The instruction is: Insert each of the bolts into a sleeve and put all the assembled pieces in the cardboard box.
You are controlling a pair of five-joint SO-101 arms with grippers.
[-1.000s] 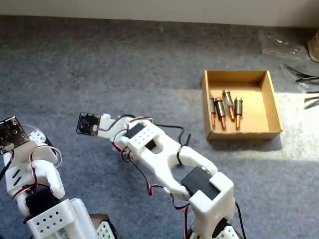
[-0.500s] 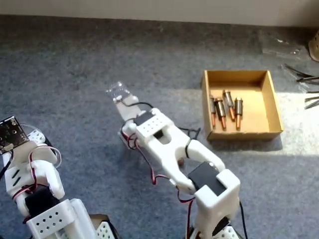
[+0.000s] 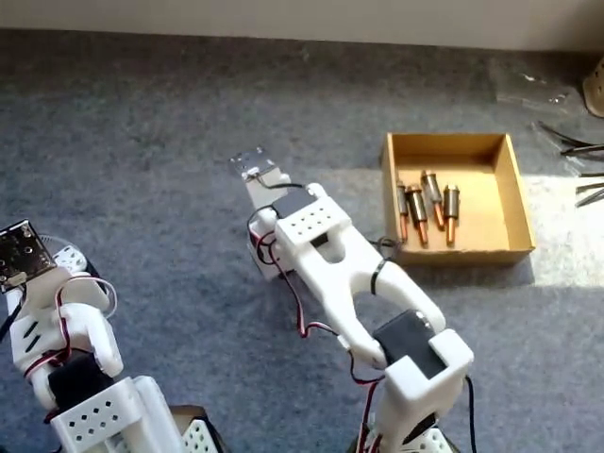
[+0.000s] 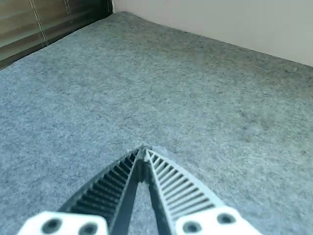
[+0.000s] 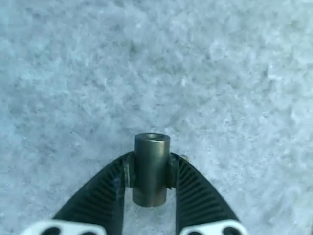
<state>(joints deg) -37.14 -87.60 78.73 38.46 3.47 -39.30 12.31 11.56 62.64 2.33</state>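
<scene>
My right gripper point(image 5: 150, 159) is shut on a dark metal sleeve point(image 5: 151, 169), held upright with its open end up above the grey carpet. In the high view the right arm point(image 3: 326, 250) reaches over the middle of the carpet, its wrist just left of the cardboard box point(image 3: 517, 193). Several assembled pieces point(image 3: 427, 209) with copper-coloured tips lie side by side in the box. My left gripper point(image 4: 143, 150) is shut with nothing in it, well above bare carpet. The left arm point(image 3: 57, 316) stands at the near left.
Metal tools point(image 3: 583, 170) lie at the right edge beyond the box, and a clear plastic bag point(image 3: 528, 80) lies behind it. Grey carpet point(image 3: 142, 123) covers the whole surface, with open room on the left and at the back.
The right arm has swung to the right and farther out, bringing its wrist closer to the cardboard box. The left arm has kept still.
</scene>
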